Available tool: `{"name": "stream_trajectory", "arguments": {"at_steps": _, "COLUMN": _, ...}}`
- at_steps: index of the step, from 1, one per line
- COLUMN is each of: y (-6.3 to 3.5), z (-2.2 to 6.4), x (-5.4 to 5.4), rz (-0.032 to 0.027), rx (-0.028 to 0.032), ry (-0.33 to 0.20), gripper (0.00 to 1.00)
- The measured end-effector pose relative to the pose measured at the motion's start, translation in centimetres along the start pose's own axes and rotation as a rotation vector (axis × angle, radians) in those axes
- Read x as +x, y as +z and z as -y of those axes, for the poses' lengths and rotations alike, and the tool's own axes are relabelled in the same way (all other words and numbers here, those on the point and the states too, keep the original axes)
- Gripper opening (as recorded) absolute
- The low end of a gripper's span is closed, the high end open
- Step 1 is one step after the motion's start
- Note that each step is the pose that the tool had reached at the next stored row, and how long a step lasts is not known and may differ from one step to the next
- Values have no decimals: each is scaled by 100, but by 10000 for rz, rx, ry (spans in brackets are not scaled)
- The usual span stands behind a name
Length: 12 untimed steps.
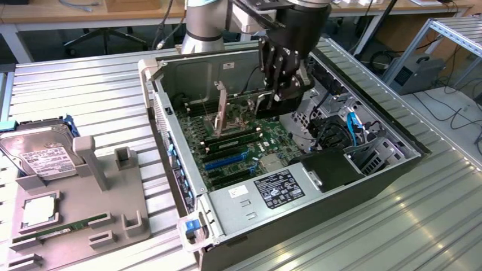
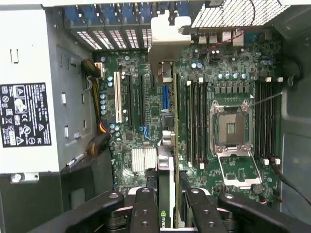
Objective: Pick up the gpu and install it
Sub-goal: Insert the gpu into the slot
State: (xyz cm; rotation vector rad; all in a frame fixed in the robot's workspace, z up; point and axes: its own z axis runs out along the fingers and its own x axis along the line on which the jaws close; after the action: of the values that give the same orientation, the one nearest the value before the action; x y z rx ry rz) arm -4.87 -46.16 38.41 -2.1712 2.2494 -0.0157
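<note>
My gripper reaches down into the open computer case and is shut on the gpu. The card stands on edge over the motherboard, with its silver-tan bracket pointing at the case's rear wall. In the wrist view the gpu runs edge-on between my fingers. Its bracket lies near the rear slot openings. The card sits in line with the expansion slots beside the blue slot. I cannot tell whether its edge touches a slot.
A grey parts fixture at the exterior view's left holds a hard drive, a CPU and a RAM stick. Inside the case are the power supply, cables and an open CPU socket.
</note>
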Motion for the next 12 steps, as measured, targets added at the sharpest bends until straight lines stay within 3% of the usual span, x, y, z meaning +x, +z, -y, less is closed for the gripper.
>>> {"name": "stream_trajectory", "arguments": {"at_steps": 8, "y": 196, "z": -42, "x": 2, "rz": 1, "rx": 0, "ry": -1, "gripper": 27}}
{"name": "stream_trajectory", "arguments": {"at_steps": 12, "y": 348, "z": -67, "x": 3, "rz": 1, "rx": 1, "ry": -1, "gripper": 27}}
